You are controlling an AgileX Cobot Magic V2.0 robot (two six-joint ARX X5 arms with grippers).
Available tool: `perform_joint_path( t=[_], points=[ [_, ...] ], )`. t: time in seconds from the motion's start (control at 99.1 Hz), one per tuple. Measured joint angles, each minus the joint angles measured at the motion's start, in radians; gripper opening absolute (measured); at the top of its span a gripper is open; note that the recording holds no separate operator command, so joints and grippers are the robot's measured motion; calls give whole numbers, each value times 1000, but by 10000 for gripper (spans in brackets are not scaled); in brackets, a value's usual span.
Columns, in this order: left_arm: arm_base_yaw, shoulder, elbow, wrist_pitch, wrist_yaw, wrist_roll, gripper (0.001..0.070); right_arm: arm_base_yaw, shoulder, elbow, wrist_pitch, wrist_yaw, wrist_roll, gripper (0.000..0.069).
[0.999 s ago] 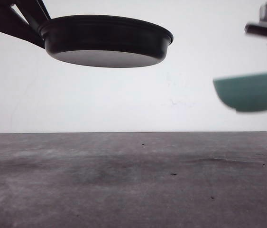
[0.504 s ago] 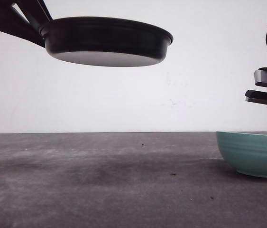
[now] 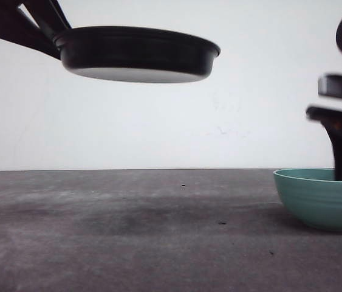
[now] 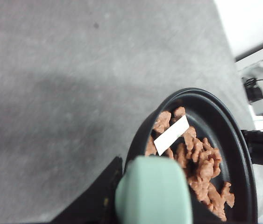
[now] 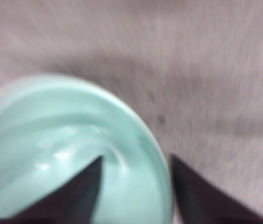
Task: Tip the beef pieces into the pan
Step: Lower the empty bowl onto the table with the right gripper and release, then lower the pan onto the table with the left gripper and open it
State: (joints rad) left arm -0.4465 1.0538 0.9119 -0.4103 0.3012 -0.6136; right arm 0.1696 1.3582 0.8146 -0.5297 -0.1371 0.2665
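Up high at the left, well above the table [image 3: 158, 243], hangs the pan [image 3: 137, 53], with the beef pieces [image 4: 199, 165] heaped inside it and a small flat strip [image 4: 171, 135] lying on top of them near the handle [image 4: 152, 191]. Down at the far right sits a bowl [image 3: 319, 198] on the table, with the right gripper [image 5: 136, 186] straddling its rim, one finger inside and one outside.

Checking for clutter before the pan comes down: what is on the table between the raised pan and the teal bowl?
Nothing: in the front view, only bare grey table lies between the pan and the teal bowl.
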Motion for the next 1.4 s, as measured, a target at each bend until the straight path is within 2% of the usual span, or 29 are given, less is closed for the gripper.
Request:
perform_joint_path(
  t=[0.131, 0.222, 0.252, 0.272, 0.353, 0.383, 0.434, 0.484, 0.646, 0.847, 1.17, 1.402],
  points=[
    [0, 14, 0, 19, -5, 0, 50, 0, -71, 10, -6, 3, 4, 498],
    [0, 48, 0, 26, -18, 0, 50, -1, -135, 55, -50, 2, 4, 536],
    [0, 66, 0, 29, -18, 1, 50, -1, -163, 77, -69, 1, 5, 508],
    [0, 79, 0, 34, -18, 2, 50, -1, -180, 94, -86, -3, 5, 467],
    [0, 137, 0, 72, -18, 13, 50, 4, -269, 170, -153, -41, -2, 215],
    [0, 158, 0, 90, -18, 16, 50, 10, -304, 195, -175, -53, -8, 145],
    [0, 192, 0, 124, -18, 19, 50, 23, -363, 234, -211, -68, -17, 76],
    [-1, 224, 0, 154, -18, 19, 50, 36, -418, 270, -235, -70, -26, 44],
    [-3, 330, 0, 178, -17, 19, 50, 59, -589, 343, -248, -72, -35, 17],
    [-3, 440, 0, 183, -16, 19, 50, 60, -740, 349, -262, -72, -35, 16],
    [-2, 545, 0, 212, -17, 19, 50, 60, -786, 349, -304, -72, -35, 16],
    [11, 550, 5, 212, -10, 30, 59, 60, -785, 349, -320, -72, -35, 16]
  ],
)
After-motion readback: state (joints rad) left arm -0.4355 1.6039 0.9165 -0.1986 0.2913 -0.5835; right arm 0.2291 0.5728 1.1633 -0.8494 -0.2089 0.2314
